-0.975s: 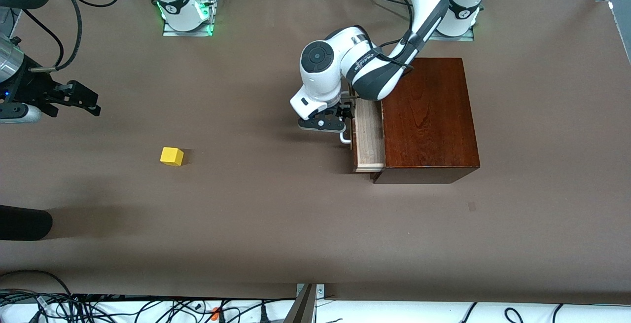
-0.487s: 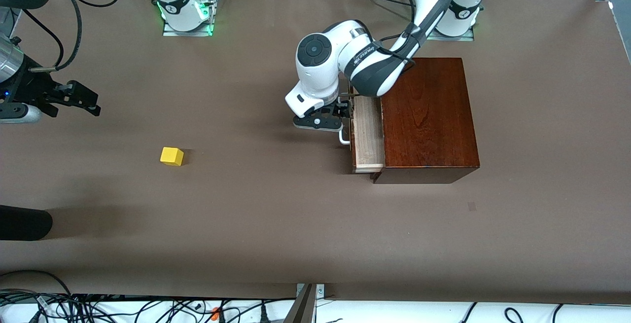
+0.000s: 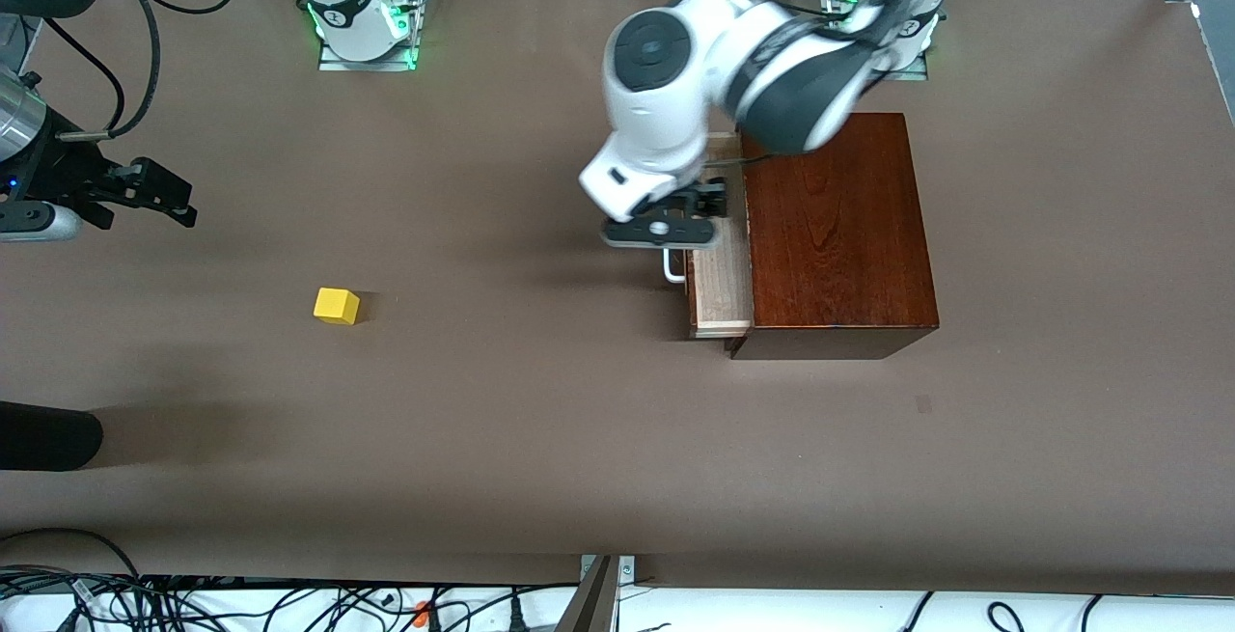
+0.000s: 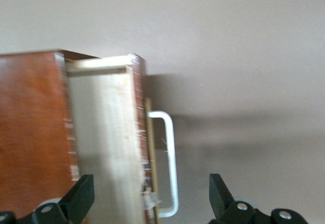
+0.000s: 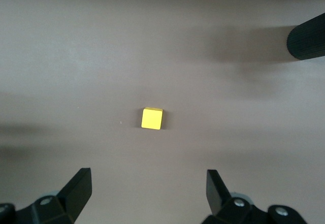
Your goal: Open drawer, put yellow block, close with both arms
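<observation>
The drawer is pulled partly out of the dark wooden box, and its pale tray is empty. Its white handle is free. My left gripper hangs open above the drawer's front. In the left wrist view the gripper straddles the handle and tray from above without touching them. The yellow block lies on the table toward the right arm's end. My right gripper waits open and empty in the air near it. The block lies ahead of that gripper in the right wrist view.
A black cylindrical object reaches in at the table's edge at the right arm's end, nearer the camera than the block; it also shows in the right wrist view. Cables run along the table's near edge.
My left gripper has risen above the drawer's front. The drawer came out slightly, then stayed. The right arm and the block have not moved.
</observation>
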`<state>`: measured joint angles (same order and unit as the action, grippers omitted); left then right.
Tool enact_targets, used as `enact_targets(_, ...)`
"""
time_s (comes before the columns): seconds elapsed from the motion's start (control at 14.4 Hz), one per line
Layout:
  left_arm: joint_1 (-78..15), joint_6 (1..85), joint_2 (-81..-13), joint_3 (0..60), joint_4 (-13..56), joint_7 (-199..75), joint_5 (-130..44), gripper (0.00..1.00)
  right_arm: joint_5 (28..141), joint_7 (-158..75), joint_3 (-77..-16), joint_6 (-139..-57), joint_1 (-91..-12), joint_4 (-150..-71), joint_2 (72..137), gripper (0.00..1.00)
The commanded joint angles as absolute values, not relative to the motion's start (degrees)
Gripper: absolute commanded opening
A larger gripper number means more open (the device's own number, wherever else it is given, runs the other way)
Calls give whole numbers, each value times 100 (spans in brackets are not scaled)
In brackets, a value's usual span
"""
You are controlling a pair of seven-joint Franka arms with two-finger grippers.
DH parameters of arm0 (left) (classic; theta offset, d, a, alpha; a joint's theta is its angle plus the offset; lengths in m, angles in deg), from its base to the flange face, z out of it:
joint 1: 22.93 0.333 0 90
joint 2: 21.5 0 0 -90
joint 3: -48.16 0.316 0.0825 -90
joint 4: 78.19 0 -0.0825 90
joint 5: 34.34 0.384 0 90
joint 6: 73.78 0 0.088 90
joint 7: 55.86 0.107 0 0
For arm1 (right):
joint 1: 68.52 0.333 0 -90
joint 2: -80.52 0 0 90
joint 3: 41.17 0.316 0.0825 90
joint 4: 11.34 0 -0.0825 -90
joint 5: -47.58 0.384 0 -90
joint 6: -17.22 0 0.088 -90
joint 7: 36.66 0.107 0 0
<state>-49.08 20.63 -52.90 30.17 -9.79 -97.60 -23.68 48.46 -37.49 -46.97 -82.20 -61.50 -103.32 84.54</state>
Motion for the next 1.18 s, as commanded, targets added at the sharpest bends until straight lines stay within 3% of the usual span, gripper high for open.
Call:
enact_targets(0.0, -4263, 1642, -4788, 2953, -946, -9113, -2617, 100, 4819, -3798, -4671, -8183, -6192, -10240, 8474, 100)
enact_targets(0.49, -2875, 823, -4067, 3014, -928, -7092, -2634, 100, 4749, -3807, -4662, -8253, -6157, -10231, 8912, 100)
enact_targets(0.63, -2785, 840, -3682, 3285, -649, -6293, -2678, 100, 4810, -3920, -4662, -8245, -6184, -10231, 9236, 100)
enact_targets(0.84, -2995, 1268, -2830, 4373, 351, -5553, -3326, 100, 4836, -3922, -4654, -8427, -6122, -10275, 9736, 100)
enact_targets(1.11, -3040, 2166, -2055, 4745, 1609, -5376, -3320, 100, 4872, -3817, -4627, -10059, -6131, -10967, 10397, 100)
